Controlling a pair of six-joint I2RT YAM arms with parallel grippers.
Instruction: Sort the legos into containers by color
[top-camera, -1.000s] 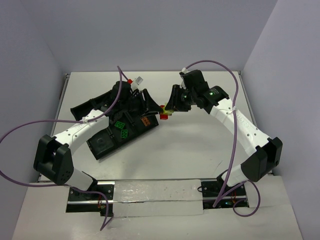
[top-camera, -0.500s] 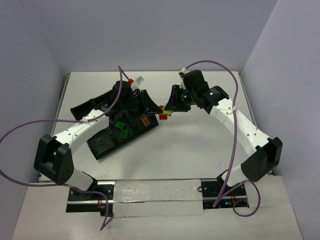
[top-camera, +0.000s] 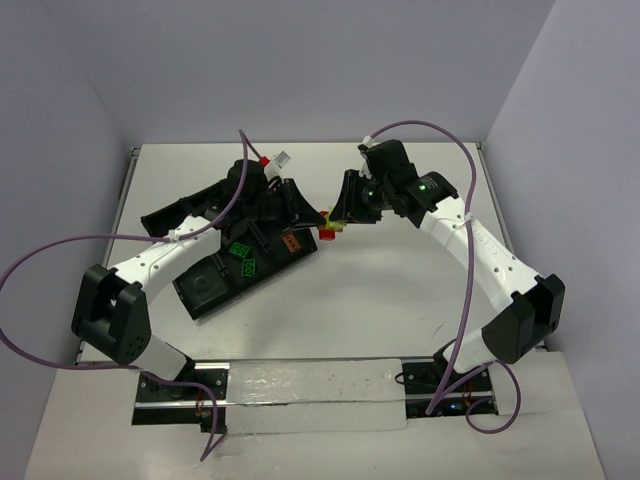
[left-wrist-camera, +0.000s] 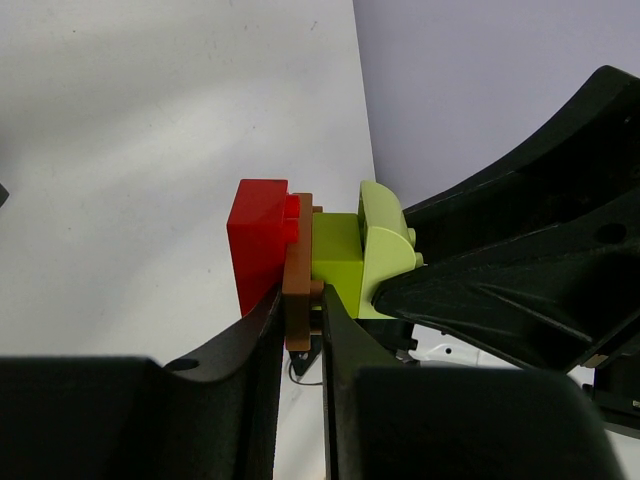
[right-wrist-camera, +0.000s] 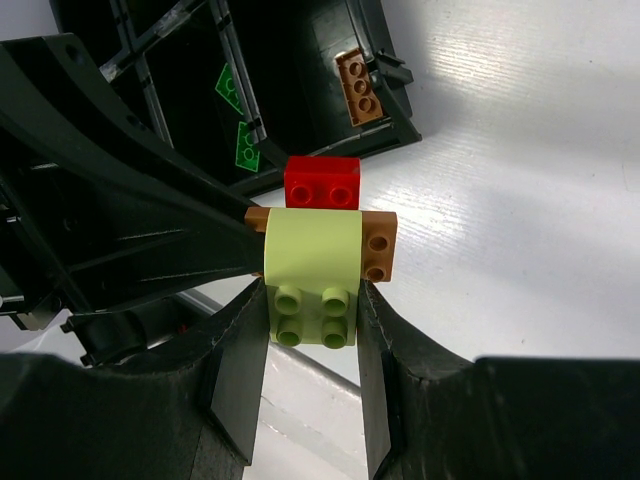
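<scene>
- Plainly, the left jaws are clamped on a thin brown plate. Its lower edge sits in the narrow gap between the two black fingers.
- The right jaws are closed on a yellow-green brick, one finger pressed on each side and its four studs pointing back at the right wrist camera.
- These pieces form one small cluster. The brown plate is sandwiched between the yellow-green brick and a red brick, each touching the next, so both arms grip the same stack from opposite ends.
- In the overhead view the cluster sits between the two wrists, just beside the right-hand corner of the black tray. It is outside the tray wall and over the white desk. It does not touch the desk; it is held well clear.
- Inside the tray, an orange plate lies flat in the corner compartment nearest the cluster.
- Two green legos lie further in, beyond a divider from the orange plate. I cannot tell whether they share one compartment.
- The left arm reaches across the tray to the cluster, and the right arm comes in from the opposite side.
</scene>
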